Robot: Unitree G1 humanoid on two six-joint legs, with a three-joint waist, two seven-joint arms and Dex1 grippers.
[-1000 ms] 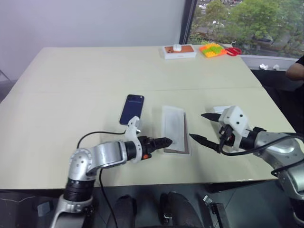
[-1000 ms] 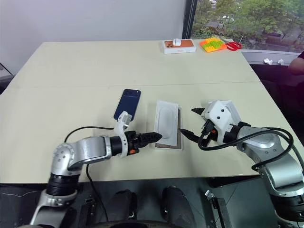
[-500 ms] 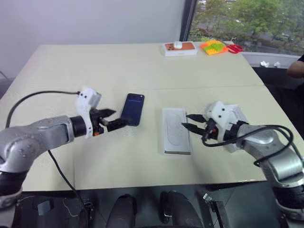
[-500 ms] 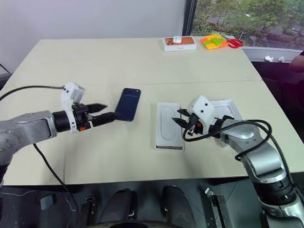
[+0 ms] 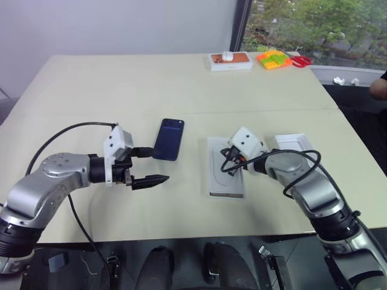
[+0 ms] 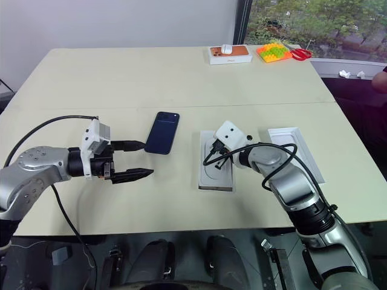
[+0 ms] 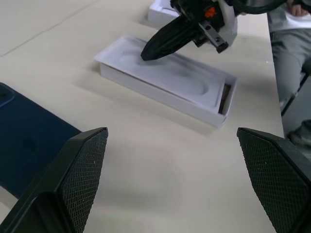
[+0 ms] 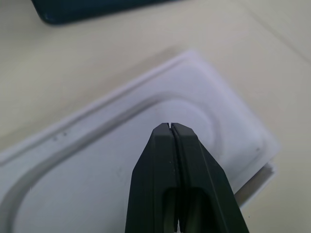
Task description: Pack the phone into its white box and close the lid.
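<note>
**Right pincer pressed together over the white insert**

On the table (image 6: 181,78), the right pincer (image 6: 216,161) sits closed above the thin white insert (image 6: 214,162) lying in the white box (image 6: 215,185). The left pincer (image 6: 140,159) gapes wide beside the phone (image 6: 162,132). The lid (image 6: 295,151) lies open-side up, further right

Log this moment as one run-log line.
left gripper: open, beside phone | right gripper: shut, over insert in white box | lid: off
</note>
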